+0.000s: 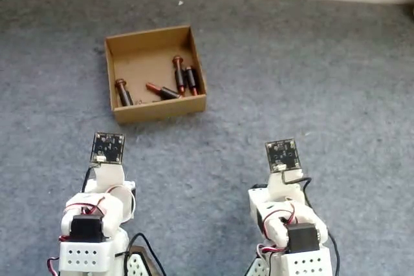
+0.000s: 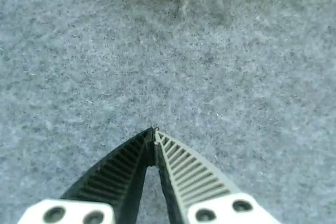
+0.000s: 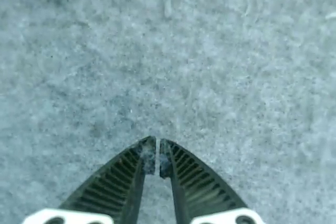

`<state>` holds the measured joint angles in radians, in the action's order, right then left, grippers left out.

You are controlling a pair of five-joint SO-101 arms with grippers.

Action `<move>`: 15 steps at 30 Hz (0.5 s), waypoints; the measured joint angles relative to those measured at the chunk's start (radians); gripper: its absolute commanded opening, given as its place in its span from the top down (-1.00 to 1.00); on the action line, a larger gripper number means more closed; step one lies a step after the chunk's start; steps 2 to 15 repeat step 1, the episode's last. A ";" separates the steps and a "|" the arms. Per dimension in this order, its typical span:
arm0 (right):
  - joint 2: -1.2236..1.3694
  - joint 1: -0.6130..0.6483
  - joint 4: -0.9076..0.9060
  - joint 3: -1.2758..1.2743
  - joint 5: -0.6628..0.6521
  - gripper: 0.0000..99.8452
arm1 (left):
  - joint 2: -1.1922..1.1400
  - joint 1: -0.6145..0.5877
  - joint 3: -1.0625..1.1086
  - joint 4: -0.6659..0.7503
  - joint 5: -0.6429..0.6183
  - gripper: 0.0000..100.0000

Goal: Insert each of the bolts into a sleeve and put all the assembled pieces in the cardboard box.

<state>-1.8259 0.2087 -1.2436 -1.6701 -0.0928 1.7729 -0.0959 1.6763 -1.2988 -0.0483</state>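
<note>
Left fingers [image 2: 181, 163] – shut tip to tip, nothing between them, hanging over bare grey tabletop [image 2: 220, 56]. Right fingers [image 3: 121, 174] – same story, closed to a hairline gap, holding nothing, grey felt under them too.

From above, one arm [image 1: 100, 208] and the other [image 1: 288, 221] sit folded back at the near edge, side by side, well apart from the box [image 1: 158, 109]. Can't say from the wrist cameras which is which.

The box sits farther out, nearer the arm on the left of the overhead view. Inside: four pieces, each reading as a coppery bolt in a dark sleeve. One piece [image 1: 123, 92] lies by the left wall, one [image 1: 162, 90] lies slanted near the front wall, and two [image 1: 179, 74] [image 1: 191, 80] lie just beside each other against the right wall.

Progress: every bolt I can see is sleeved and already boxed, so my call is the job's done or as good as done. The tucked-in arms and closed, unloaded fingers fit that. How fully each bolt is seated in its sleeve is too small to judge from here.
</note>
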 measured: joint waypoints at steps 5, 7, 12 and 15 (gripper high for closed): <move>0.000 0.000 0.000 0.000 0.000 0.99 | 0.000 0.000 0.000 0.000 0.000 0.98; 0.000 0.000 0.000 0.000 0.000 0.99 | 0.000 0.000 0.000 0.000 0.000 0.98; 0.000 0.000 0.000 0.000 0.000 0.99 | 0.000 0.000 0.000 0.000 0.000 0.98; 0.000 0.000 0.000 0.000 0.000 0.99 | 0.000 0.000 0.000 0.000 0.000 0.98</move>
